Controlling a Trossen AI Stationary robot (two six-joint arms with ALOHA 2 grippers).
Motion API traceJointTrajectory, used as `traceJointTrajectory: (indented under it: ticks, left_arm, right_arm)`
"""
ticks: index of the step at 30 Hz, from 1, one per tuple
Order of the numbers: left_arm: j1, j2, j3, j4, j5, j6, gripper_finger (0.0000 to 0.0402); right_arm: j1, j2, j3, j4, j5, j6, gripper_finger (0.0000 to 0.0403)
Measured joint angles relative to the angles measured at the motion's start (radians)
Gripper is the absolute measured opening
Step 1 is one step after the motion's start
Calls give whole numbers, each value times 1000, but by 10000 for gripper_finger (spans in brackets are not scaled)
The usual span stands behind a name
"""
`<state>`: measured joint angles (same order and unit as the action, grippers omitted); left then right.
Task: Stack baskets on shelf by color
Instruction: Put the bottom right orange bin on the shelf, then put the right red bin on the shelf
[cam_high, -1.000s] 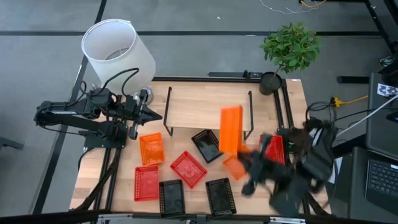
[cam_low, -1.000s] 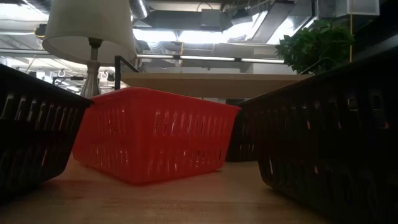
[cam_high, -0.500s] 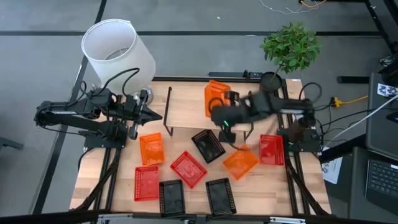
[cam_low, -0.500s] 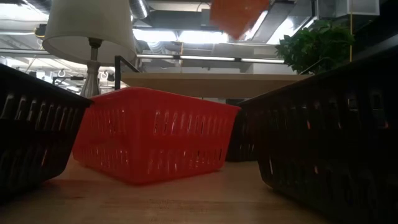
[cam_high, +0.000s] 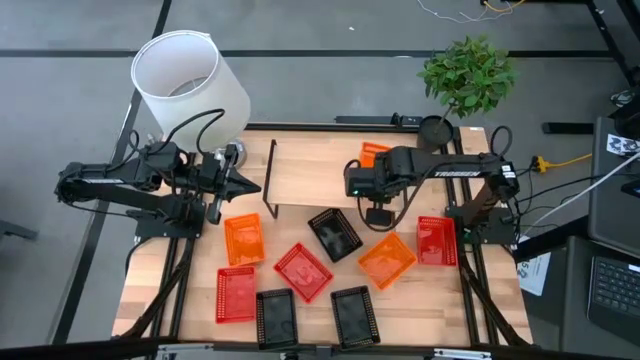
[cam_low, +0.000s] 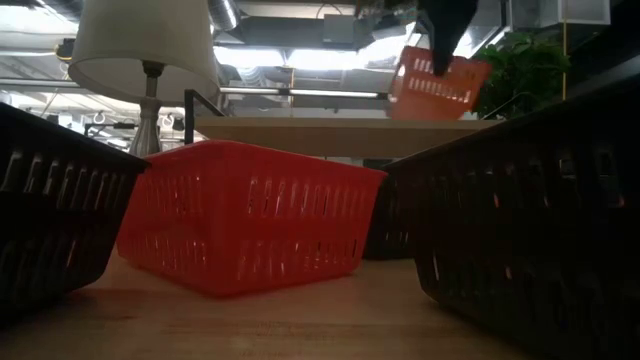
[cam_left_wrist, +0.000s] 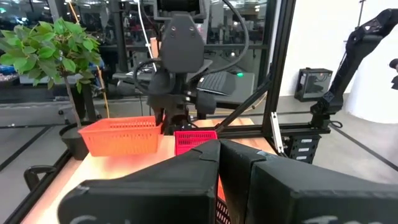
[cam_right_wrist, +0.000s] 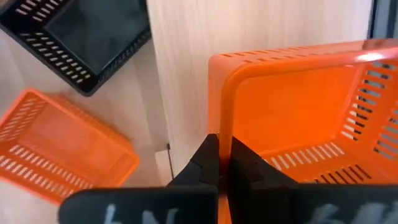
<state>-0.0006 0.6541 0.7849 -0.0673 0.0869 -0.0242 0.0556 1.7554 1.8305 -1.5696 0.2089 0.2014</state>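
Observation:
An orange basket (cam_high: 374, 152) is at the right far part of the shelf (cam_high: 310, 172), a pale board on black wire legs. My right gripper (cam_high: 369, 167) is shut on it from above. In the low view the basket (cam_low: 436, 86) is slightly tilted just at the shelf top (cam_low: 330, 124); whether it touches the board I cannot tell. Two more orange baskets (cam_high: 243, 239) (cam_high: 386, 258), three red (cam_high: 302, 271) and three black (cam_high: 334, 234) lie on the tabletop. My left gripper (cam_high: 252, 187) waits shut at the shelf's left end. My right gripper (cam_right_wrist: 222, 163) holds the orange basket by the rim of one side wall (cam_right_wrist: 218, 121), one finger inside the basket and one outside. The fingers come from above, pointing down. The basket is open side up, slightly tilted, over the shelf board (cam_right_wrist: 180, 74).
A white lamp (cam_high: 188, 82) stands at the table's far left corner and a potted plant (cam_high: 466, 78) at its far right corner. The loose baskets fill the near half of the table. The shelf's left and middle parts show bare wood.
My right arm has swung from the table's right near part down and toward the far edge, over the shelf. The orange basket, first held on end high above the shelf's front, has been turned open side up and lowered to the shelf's right far part.

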Motion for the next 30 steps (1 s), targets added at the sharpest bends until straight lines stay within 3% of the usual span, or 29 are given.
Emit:
traceJointTrajectory:
  ticks: [11, 23, 30]
  left_arm:
    - [0, 0, 0, 0, 0, 0, 0]
    - [0, 0, 0, 0, 0, 0, 0]
    - [0, 0, 0, -1, 0, 1, 0]
  right_arm:
    - [16, -24, -26, 0, -45, 56, 6]
    - [16, -24, -26, 3, -34, 30, 91]
    - [16, -21, 4, 23, -61, 6, 114]
